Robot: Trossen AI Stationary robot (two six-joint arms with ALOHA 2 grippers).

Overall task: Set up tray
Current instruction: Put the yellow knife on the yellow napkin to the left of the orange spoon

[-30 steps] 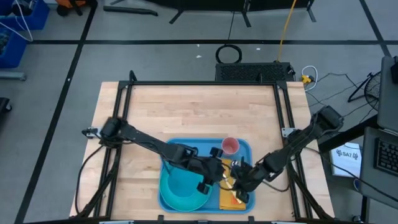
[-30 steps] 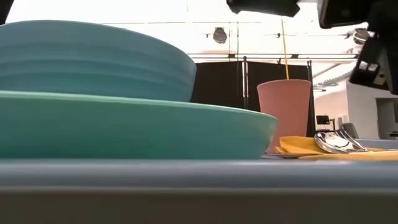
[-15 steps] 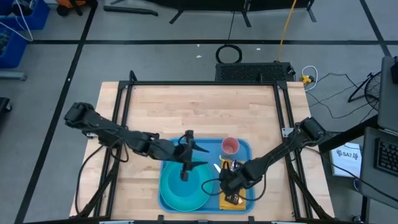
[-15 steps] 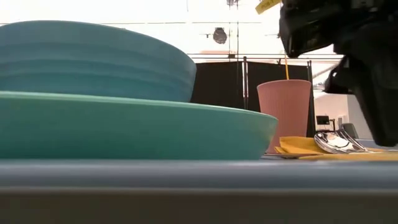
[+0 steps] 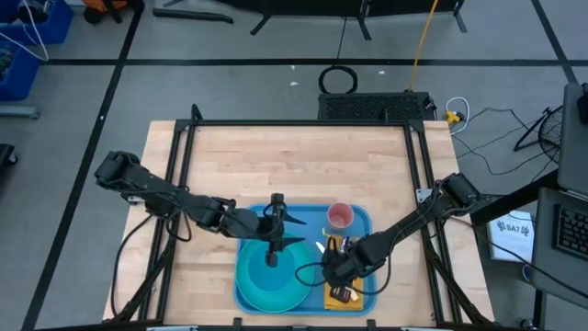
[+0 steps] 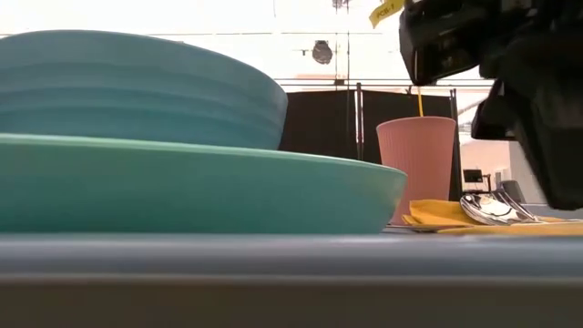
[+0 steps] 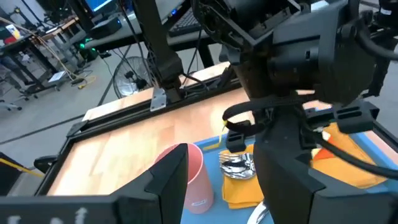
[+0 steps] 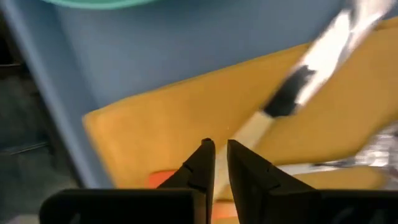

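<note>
Where the wooden table (image 5: 294,165) met its near edge, the tray (image 5: 360,217) lay flat, a blue rectangle with rounded corners and a raised rim. On its left part sat a turquoise plate (image 5: 250,292) with a turquoise bowl (image 6: 137,87) on top of it, as the low view showed. At the tray's far right corner stood a pink cup (image 5: 340,216), upright. Along the right side lay an orange-yellow napkin (image 8: 186,118), and on it rested silver cutlery (image 6: 492,208), with a knife (image 8: 323,53) lying slantwise across the cloth.

The right tool (image 8: 216,163) hovered low over the napkin, its two dark fingers drawn almost together with only a thin slit between them and nothing caught in that slit. In the high view it sat over the tray's right half, just beside the plate's edge.

The left tool (image 5: 275,235) hung above the bowl and plate, its fingers (image 7: 168,180) about half open and empty. Through them the left wrist view showed the cup, the cutlery and the right arm's dark wrist above the napkin.
</note>
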